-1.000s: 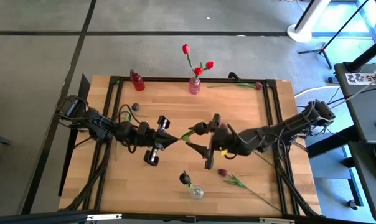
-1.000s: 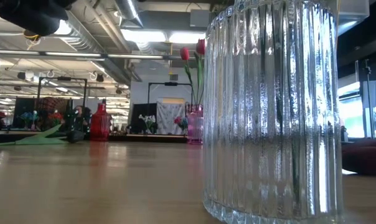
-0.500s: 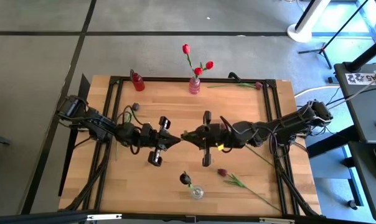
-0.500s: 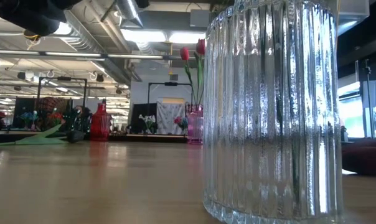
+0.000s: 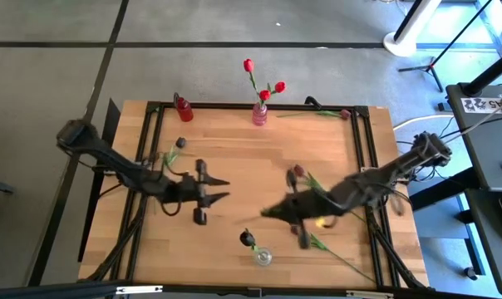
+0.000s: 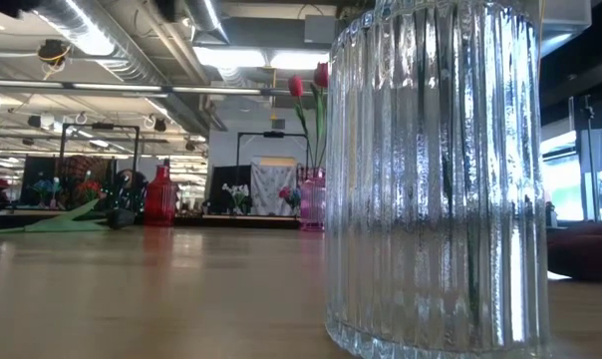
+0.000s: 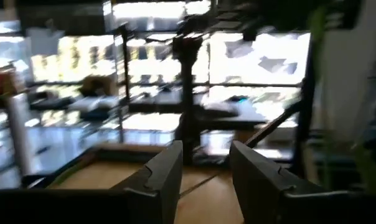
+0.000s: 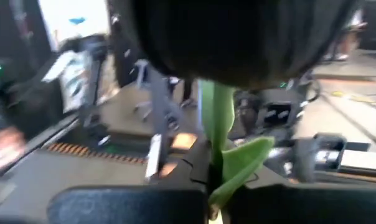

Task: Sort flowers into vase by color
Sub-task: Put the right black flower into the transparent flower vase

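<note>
Above mid-table, right claw (image 5: 278, 212) grips one tulip (image 5: 298, 171) — left claw (image 5: 220, 188) gapes empty.

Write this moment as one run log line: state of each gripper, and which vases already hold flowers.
left gripper: open, empty | right gripper: shut on flower stem | pink vase: red tulips | clear vase: dark tulip

No text, label, brand, number or sign can be read in any of the views. A white sheet (image 5: 477, 105) with dark marks lies on the desk to the right of the table, but the marks are too small to read.
</note>
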